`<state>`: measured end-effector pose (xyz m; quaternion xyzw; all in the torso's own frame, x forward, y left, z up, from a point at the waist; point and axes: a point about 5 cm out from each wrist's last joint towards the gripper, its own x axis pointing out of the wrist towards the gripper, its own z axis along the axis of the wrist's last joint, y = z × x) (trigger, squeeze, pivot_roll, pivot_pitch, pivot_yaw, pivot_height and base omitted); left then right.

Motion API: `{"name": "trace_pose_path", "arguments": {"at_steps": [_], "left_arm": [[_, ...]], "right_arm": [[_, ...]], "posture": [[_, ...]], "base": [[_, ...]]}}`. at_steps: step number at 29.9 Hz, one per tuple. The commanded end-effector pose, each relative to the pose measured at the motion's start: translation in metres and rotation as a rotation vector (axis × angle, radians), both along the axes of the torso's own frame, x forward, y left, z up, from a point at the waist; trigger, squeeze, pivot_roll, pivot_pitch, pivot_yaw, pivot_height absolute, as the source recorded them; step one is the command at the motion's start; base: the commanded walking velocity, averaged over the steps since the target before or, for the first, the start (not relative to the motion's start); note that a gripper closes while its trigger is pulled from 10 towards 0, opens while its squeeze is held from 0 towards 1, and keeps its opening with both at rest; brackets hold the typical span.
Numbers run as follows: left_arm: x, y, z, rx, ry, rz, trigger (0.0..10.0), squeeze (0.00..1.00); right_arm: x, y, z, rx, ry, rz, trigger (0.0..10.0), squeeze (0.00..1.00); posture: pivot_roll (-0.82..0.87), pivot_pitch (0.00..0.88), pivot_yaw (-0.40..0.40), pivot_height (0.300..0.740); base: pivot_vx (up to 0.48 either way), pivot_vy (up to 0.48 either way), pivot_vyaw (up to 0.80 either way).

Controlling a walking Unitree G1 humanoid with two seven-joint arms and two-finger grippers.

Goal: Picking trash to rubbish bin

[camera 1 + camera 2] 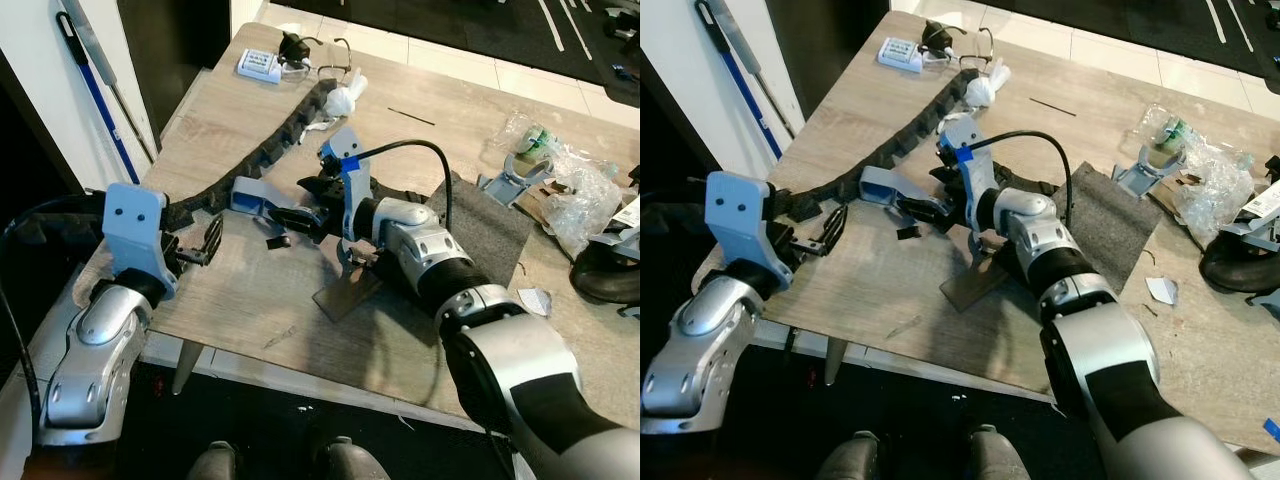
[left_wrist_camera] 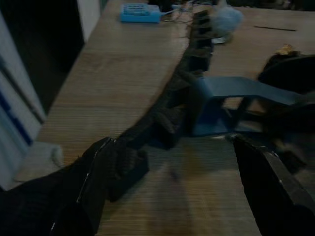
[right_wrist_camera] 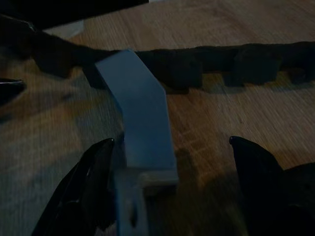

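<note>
The right gripper point(image 3: 167, 182) is down at the table point(image 1: 250, 110), its 2 black fingers point(image 3: 91, 182) spread wide apart with the grey-blue plastic bracket point(image 3: 142, 132) lying between them, nearer one finger than the other. In the head views that bracket point(image 1: 255, 193) sits on the wood just beside a long black segmented cable chain point(image 1: 265, 150) that runs diagonally across the table, and a small black scrap point(image 1: 279, 241) lies near the fingertips. Nothing is clamped yet.

The left gripper point(image 1: 205, 243) hovers at the table's near edge, close to the chain's lower end, its fingers also parted and empty.

By my reading, the step in hand is the approach to a first pick: the right arm has lined up on the bracket as the piece of trash to lift. The next move calls for easing forward until the bracket is centred between the fingers, then closing on its flat strip without catching the chain behind it. After that the piece must be carried to a rubbish bin, which I cannot locate here.

Farther off lie a crumpled white wad point(image 1: 343, 98), a dark grey felt mat point(image 1: 490, 220) and a heap of clear plastic wrap point(image 1: 565, 185), likely later candidates
</note>
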<state>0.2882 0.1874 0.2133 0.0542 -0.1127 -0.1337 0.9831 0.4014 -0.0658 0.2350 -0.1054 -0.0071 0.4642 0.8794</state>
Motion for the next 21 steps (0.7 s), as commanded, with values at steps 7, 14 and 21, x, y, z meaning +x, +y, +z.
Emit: {"name": "trace_pose_path", "arguments": {"at_steps": [7, 14, 21], "left_arm": [[-0.018, -0.028, -0.006, 0.022, 0.059, -0.245, 10.0, 0.00], [-0.020, -0.028, -0.011, 0.054, 0.094, -0.239, 10.0, 0.00], [-0.020, -0.030, -0.011, 0.052, 0.097, -0.237, 10.0, 0.00]], "right_arm": [[-0.001, 0.002, -0.010, -0.087, -0.003, 0.006, 10.0, 0.00], [-0.003, 0.007, -0.005, -0.064, -0.014, 0.061, 10.0, 0.00], [-0.003, 0.006, -0.011, -0.105, -0.006, 0.051, 2.6, 0.00]], "posture": [[0.03, 0.330, -0.143, 0.740], [0.03, 0.330, -0.146, 0.740], [0.02, 0.327, -0.150, 0.740]], "base": [[0.000, 0.000, 0.00], [0.000, 0.000, 0.00], [0.000, 0.000, 0.00]]}}
